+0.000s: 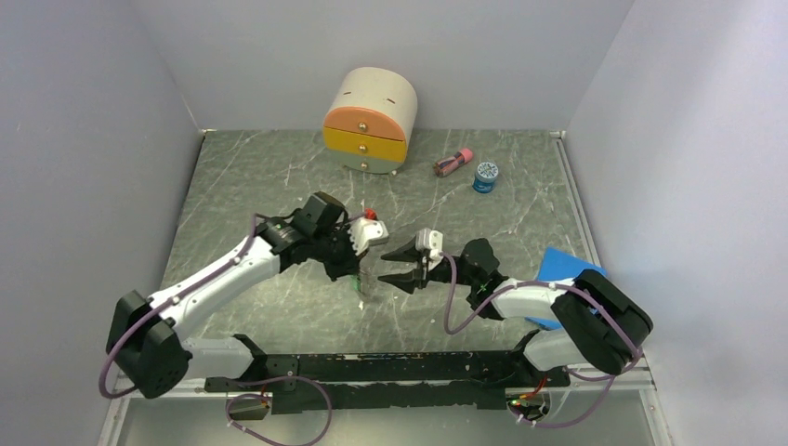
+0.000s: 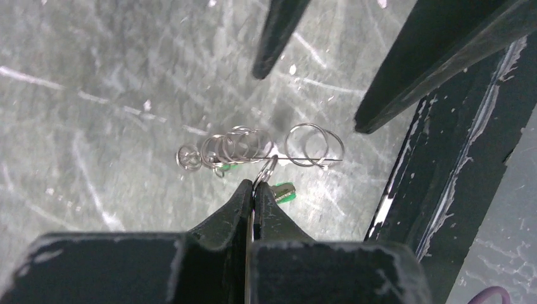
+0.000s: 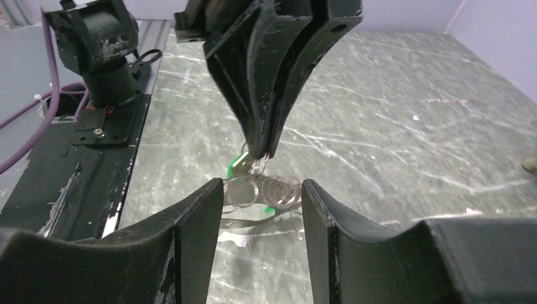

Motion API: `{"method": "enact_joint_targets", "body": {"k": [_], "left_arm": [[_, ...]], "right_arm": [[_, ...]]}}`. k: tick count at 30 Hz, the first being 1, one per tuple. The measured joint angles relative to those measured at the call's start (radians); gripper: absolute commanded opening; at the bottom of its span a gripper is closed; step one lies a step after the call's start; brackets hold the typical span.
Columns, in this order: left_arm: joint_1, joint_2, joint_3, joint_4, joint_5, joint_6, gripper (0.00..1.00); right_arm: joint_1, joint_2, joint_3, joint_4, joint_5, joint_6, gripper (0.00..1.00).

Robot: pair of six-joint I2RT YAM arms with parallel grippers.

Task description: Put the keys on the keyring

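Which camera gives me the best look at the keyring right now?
Left wrist view: the keyring lies spread out, its loops distinct, just beyond the shut left gripper. The right wrist view shows it bunched between its own open fingers. From above it is a faint glint.

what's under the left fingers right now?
The keyring, a bunch of silvery loops pinched at one loop by the left fingers, with green keys peeking out. The blades are mostly covered.
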Motion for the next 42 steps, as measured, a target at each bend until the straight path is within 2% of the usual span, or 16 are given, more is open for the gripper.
{"method": "enact_joint_targets", "body": {"k": [8,12,25,30,35,39,42], "left_arm": [[-0.097,0.161,0.017,0.107,-0.031,-0.021,0.03],[-0.119,0.21,0.013,0.114,-0.057,-0.02,0.02],[-0.14,0.204,0.01,0.148,-0.055,-0.019,0.03],[-0.143,0.183,0.001,0.16,-0.052,-0.019,0.03],[-0.146,0.174,-0.003,0.164,-0.042,-0.019,0.03],[-0.149,0.174,-0.005,0.166,-0.032,-0.019,0.03],[-0.15,0.174,-0.005,0.167,-0.027,-0.019,0.03]], "right_arm": [[-0.087,0.071,-0.129,0.221,0.019,0.138,0.54],[-0.097,0.115,-0.143,0.269,0.01,0.163,0.5],[-0.097,0.308,-0.114,0.407,-0.096,0.238,0.35],[-0.086,0.393,-0.104,0.414,-0.089,0.279,0.38],[-0.074,0.396,-0.104,0.422,-0.052,0.281,0.42],[-0.074,0.396,-0.098,0.424,-0.037,0.284,0.42],[-0.074,0.396,-0.087,0.427,-0.035,0.288,0.37]]}}
